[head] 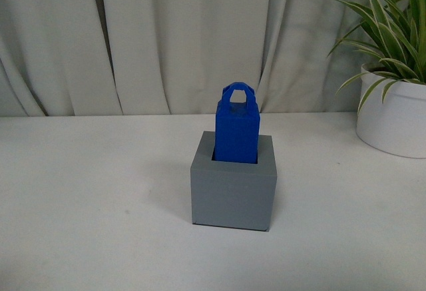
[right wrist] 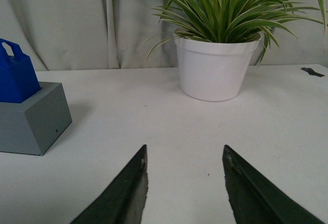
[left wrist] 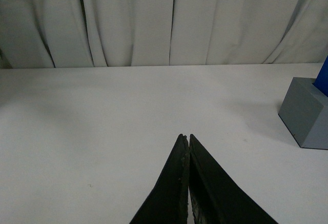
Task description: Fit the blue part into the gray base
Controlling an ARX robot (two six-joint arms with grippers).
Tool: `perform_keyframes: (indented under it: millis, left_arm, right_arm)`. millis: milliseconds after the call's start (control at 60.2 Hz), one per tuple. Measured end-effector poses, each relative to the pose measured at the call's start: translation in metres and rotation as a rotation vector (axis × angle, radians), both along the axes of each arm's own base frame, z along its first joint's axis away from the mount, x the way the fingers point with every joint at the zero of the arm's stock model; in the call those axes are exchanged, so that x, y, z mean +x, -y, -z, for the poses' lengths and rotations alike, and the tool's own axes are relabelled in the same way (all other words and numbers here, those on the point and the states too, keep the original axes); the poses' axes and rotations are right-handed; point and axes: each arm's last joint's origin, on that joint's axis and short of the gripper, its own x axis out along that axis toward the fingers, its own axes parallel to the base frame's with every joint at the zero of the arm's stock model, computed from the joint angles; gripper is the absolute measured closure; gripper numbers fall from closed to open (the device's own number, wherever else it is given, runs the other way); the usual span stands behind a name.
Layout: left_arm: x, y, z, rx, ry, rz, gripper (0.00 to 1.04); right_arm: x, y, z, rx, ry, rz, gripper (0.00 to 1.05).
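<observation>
centre of the front frame, the blue part [head: 236,131] stands upright in the gray base [head: 233,191], seemingly seated, so the job looks done. left gripper [left wrist: 185,138] fingers pressed together, empty; right gripper [right wrist: 184,155] spread wide, empty, both apart from it.

A white table [head: 80,191] stands before pale pleated curtains [head: 166,38], evenly lit.

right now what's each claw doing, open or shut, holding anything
left claw: closed, holding nothing.
right claw: open, holding nothing.
</observation>
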Motion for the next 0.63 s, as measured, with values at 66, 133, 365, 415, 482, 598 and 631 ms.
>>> perform_keyframes:
  millis: [66, 133, 365, 415, 482, 598, 631]
  left_arm:
    - [0.0000, 0.0000, 0.0000, 0.000, 0.000, 0.000, 1.01]
    - [0.0000, 0.0000, 0.0000, 0.000, 0.000, 0.000, 1.01]
    - [0.0000, 0.0000, 0.0000, 0.000, 0.000, 0.000, 1.01]
    - [0.0000, 0.0000, 0.0000, 0.000, 0.000, 0.000, 1.01]
    - [0.0000, 0.0000, 0.0000, 0.000, 0.000, 0.000, 1.01]
    - [0.0000, 0.0000, 0.0000, 0.000, 0.000, 0.000, 1.01]
    - [0.0000, 0.0000, 0.0000, 0.000, 0.000, 0.000, 1.01]
  right_arm:
    - [0.0000, 0.0000, 0.0000, 0.000, 0.000, 0.000, 0.39]
    - [0.0000, 0.0000, 0.0000, 0.000, 0.000, 0.000, 0.28]
    - [0.0000, 0.0000, 0.0000, 0.000, 0.000, 0.000, 0.09]
    - [0.0000, 0.0000, 0.0000, 0.000, 0.000, 0.000, 0.09]
    - [0.0000, 0.0000, 0.0000, 0.000, 0.000, 0.000, 0.09]
    - [0.0000, 0.0000, 0.0000, 0.000, 0.000, 0.000, 0.09]
    - [0.0000, 0.0000, 0.0000, 0.000, 0.000, 0.000, 0.09]
